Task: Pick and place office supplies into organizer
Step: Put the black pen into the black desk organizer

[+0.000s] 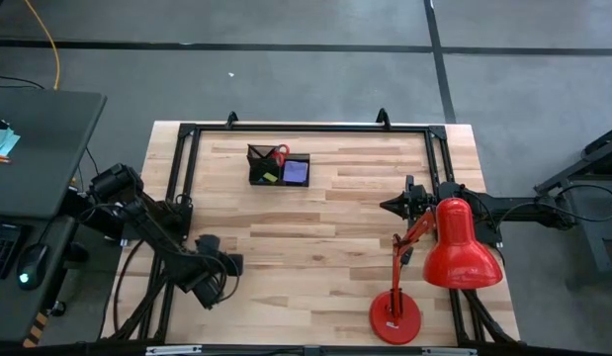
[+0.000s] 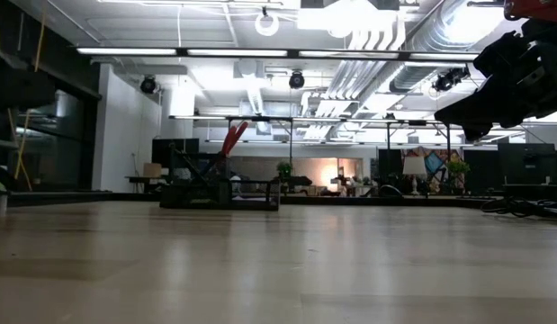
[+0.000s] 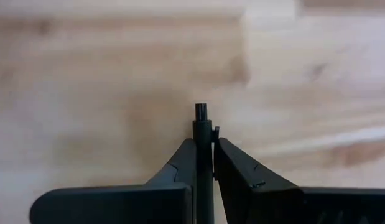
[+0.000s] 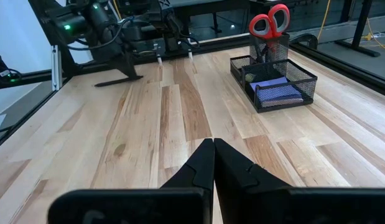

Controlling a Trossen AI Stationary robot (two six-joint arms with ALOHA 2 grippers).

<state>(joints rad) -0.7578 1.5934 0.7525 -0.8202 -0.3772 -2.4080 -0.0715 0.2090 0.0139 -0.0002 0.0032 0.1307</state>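
While clamped almost fully shut on a thin dark pen (image 3: 201, 140), the left gripper (image 1: 215, 265) hangs over the near-left part of the wooden table (image 1: 325, 247), well apart from the organizer (image 1: 279, 168). Seen from the left wrist, pen pinched between the two dark fingers (image 3: 242, 177), tip poking out past them, bare wood beneath.

Right gripper (image 4: 212, 163) shut tight on nothing, parked at the right side of the table near the red desk lamp (image 1: 462, 247).

Likely risks, judged from this pose: pen held only by a narrow pinch along its length, so could swivel or slide out during the carry toward the far side. Could also strike the mesh rim and tip outside if brought in slanted. Scissors handles rising above the organizer might catch the gripper on the way down.

Organizer: small black mesh box at the far centre of the table, just inside the black metal frame (image 1: 306, 127). Red-handled scissors (image 4: 269, 22) standing upright in the tall compartment. Purple sticky-note pad (image 4: 276, 91) lying flat in the lower compartment beside it. Small yellowish piece (image 1: 270, 177) visible from above in the part under the scissors; whether it shares their compartment cannot be told. No other loose supplies seen on the table.
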